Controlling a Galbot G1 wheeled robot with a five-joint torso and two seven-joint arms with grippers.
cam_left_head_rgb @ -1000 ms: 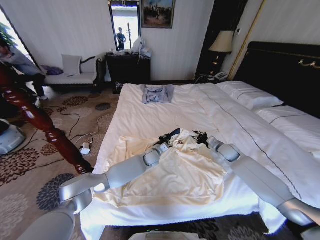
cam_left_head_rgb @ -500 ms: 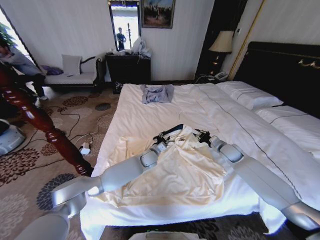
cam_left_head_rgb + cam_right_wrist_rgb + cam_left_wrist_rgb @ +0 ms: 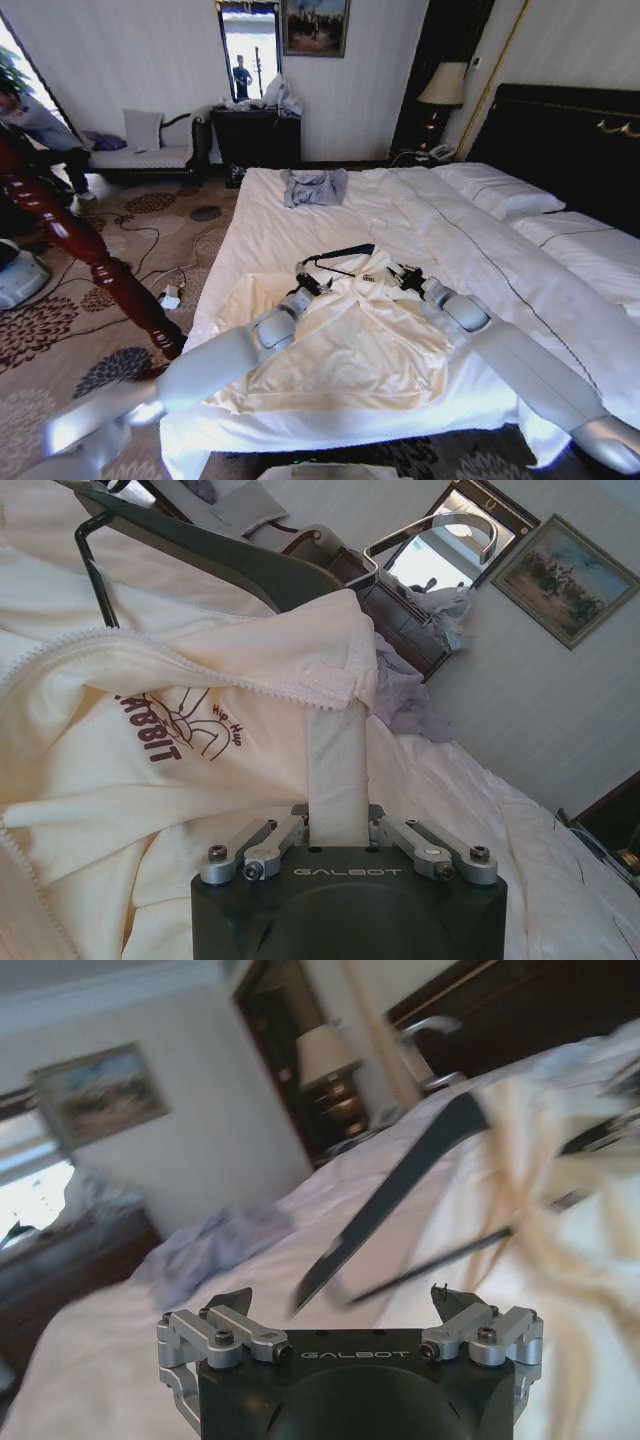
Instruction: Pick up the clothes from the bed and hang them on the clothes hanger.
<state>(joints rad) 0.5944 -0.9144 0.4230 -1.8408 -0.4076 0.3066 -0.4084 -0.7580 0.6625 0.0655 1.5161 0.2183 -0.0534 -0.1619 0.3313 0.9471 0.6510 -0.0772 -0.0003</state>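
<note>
The cream-yellow clothes [image 3: 350, 345] lie spread on the white bed [image 3: 270, 240], collar end lifted. The black clothes hanger [image 3: 335, 253] sits in the collar, one end sticking out to the left. It also shows as a dark bar [image 3: 400, 1185] and as a bar with a metal hook [image 3: 220, 560]. My left gripper [image 3: 300, 284] stands open just short of that bar, with nothing between its fingers [image 3: 232, 1310]. My right gripper [image 3: 410, 280] is shut on a strip of the clothes' fabric [image 3: 338, 780] by the collar.
A small blue-grey garment [image 3: 315, 187] lies at the bed's far end. Pillows [image 3: 500, 190] and a dark headboard [image 3: 560, 140] are on the right. A reddish wooden post [image 3: 90, 250] leans left of the bed, above cables and a power strip [image 3: 170, 296] on the carpet.
My left arm has drawn back toward me and leftward, off the hanger. The hanger and collar have risen slightly and more of the black bar shows. The right gripper keeps its hold.
</note>
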